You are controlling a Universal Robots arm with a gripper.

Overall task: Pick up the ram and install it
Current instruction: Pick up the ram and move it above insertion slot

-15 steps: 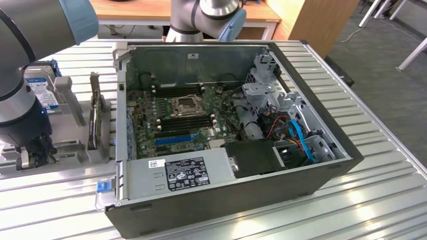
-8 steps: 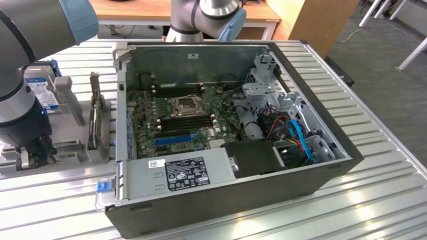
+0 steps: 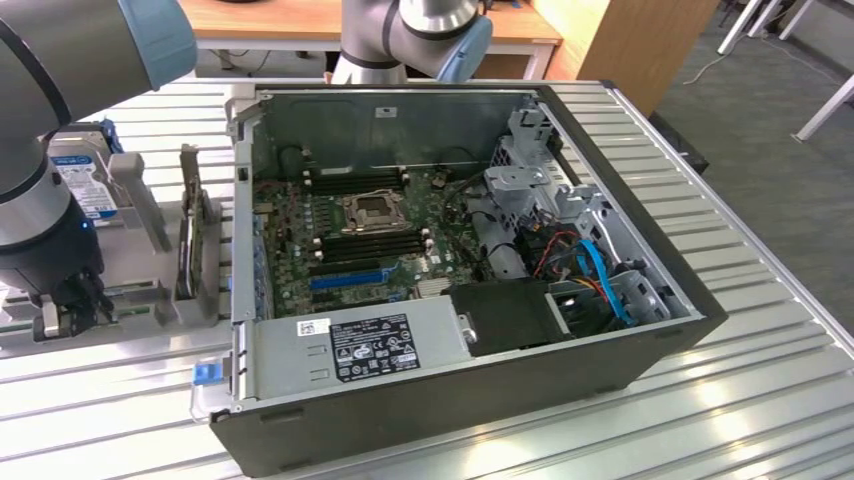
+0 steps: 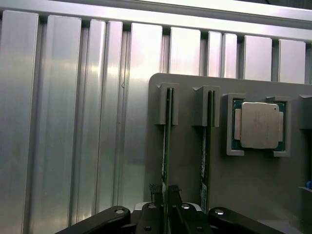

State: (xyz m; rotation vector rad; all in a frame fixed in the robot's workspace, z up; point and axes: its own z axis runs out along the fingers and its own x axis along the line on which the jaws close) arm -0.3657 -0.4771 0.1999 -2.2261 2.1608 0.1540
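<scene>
Two green ram sticks stand on edge in slots of a grey holder [image 4: 187, 146]. My gripper [image 4: 165, 191] straddles the ram [image 4: 167, 146] nearer the holder's edge, one black fingertip [image 4: 156, 192] pressed against each side of its lower part. The other ram stick [image 4: 206, 146] stands parallel beside it, untouched. In the exterior view the gripper [image 3: 64, 305] hangs low over the holder at the exterior view's left, beside the open computer case [image 3: 627, 200]. The motherboard's dark memory slots [image 3: 367, 243] lie next to the processor socket [image 3: 370, 210].
A processor chip [image 4: 258, 126] sits in a pocket of the holder beside the sticks. A blue-labelled hard drive [image 3: 80, 185] and a dark expansion card [image 3: 196, 235] stand upright in the same rack. The case's power supply [image 3: 360, 345] and cables [image 3: 594, 270] crowd its near side.
</scene>
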